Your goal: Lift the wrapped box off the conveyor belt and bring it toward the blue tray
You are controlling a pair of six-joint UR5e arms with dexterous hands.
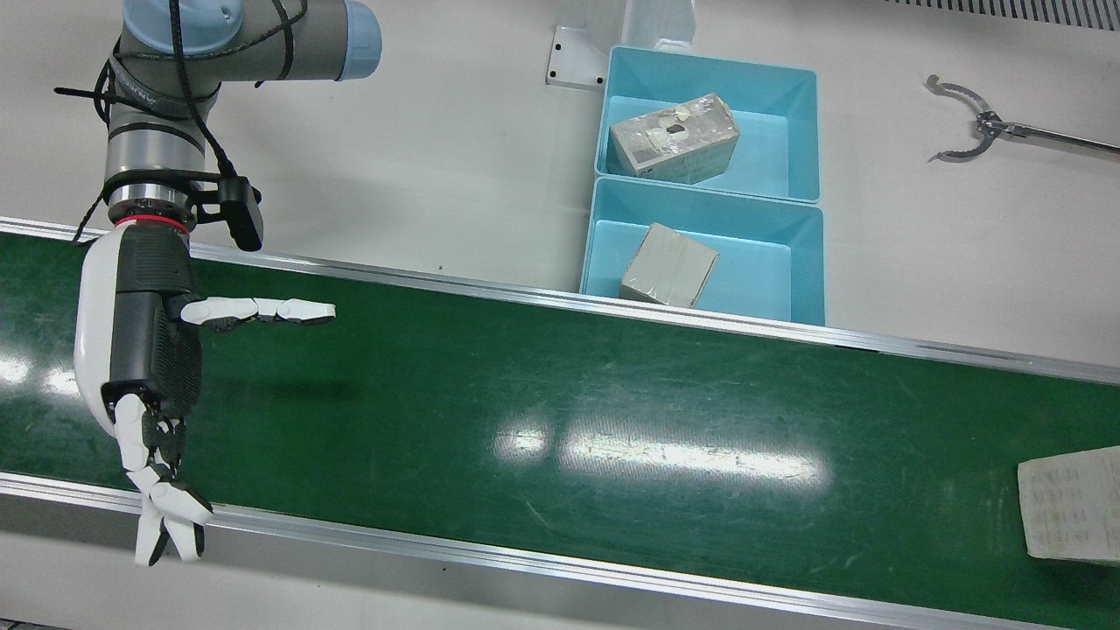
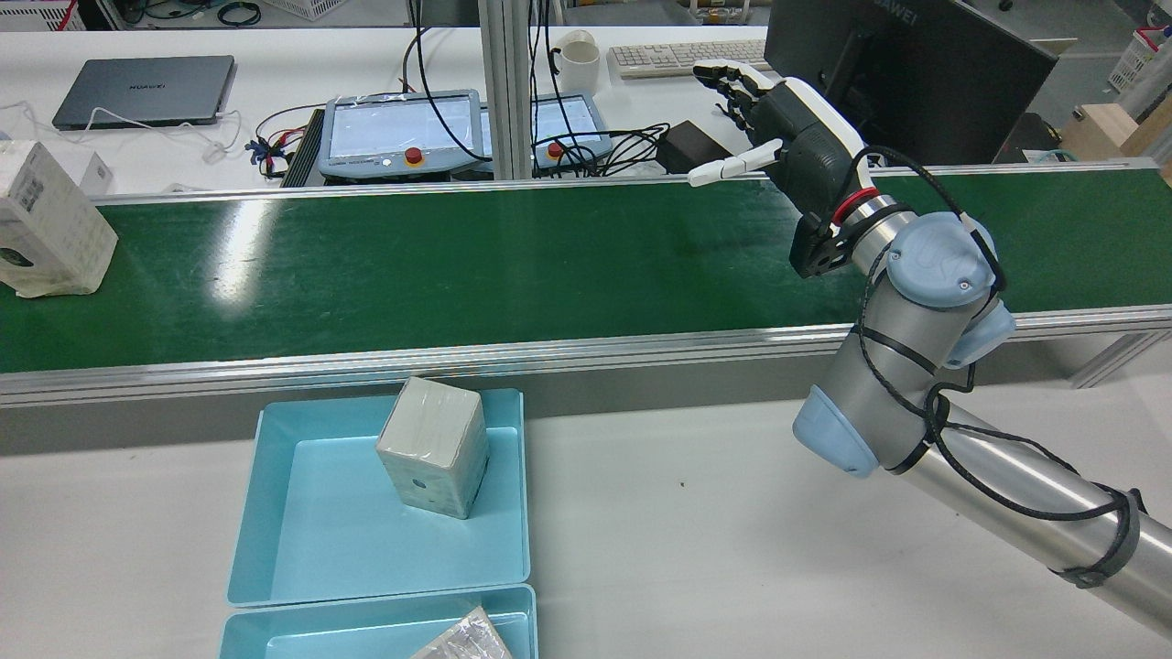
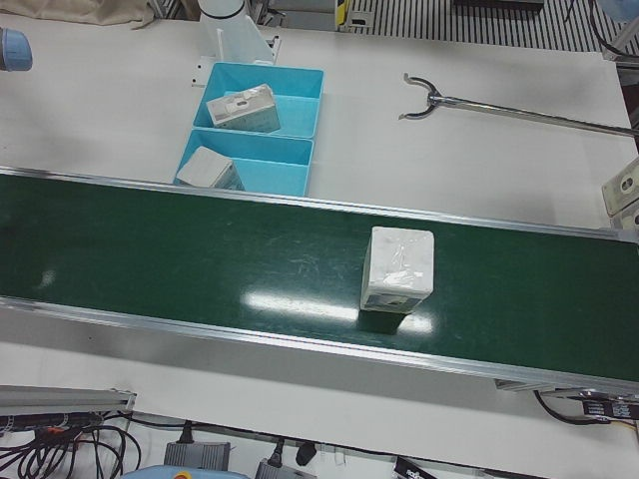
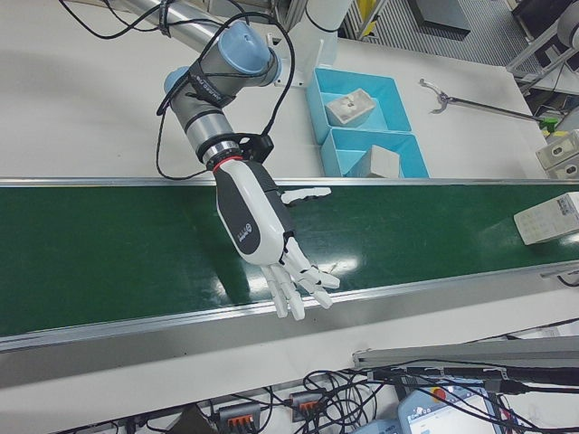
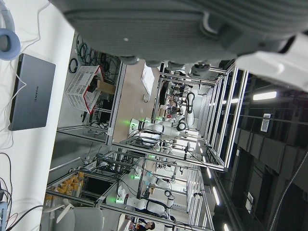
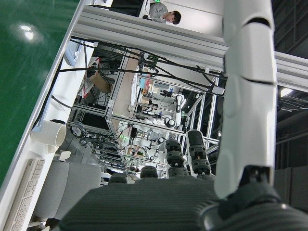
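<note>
The wrapped box (image 1: pixel 1072 509), white with printed wrap, lies on the green conveyor belt (image 1: pixel 560 411) at the front view's right edge. It also shows in the rear view (image 2: pixel 50 224), the left-front view (image 3: pixel 397 269) and the right-front view (image 4: pixel 547 219). My right hand (image 1: pixel 144 350) is open and empty above the belt's other end, far from the box, fingers spread (image 2: pixel 787 128) (image 4: pixel 258 217). Two blue trays (image 1: pixel 801 131) (image 1: pixel 809 262) stand beside the belt. Of my left hand the palm, fingertips and thumb show, in its own view.
Each blue tray holds a wrapped box, one in the far tray (image 1: pixel 675 138) and one in the near tray (image 1: pixel 669 264). A metal grabber tool (image 1: pixel 980 131) lies on the white table beyond the trays. Control pendants and cables (image 2: pixel 403 137) lie past the belt's far rail.
</note>
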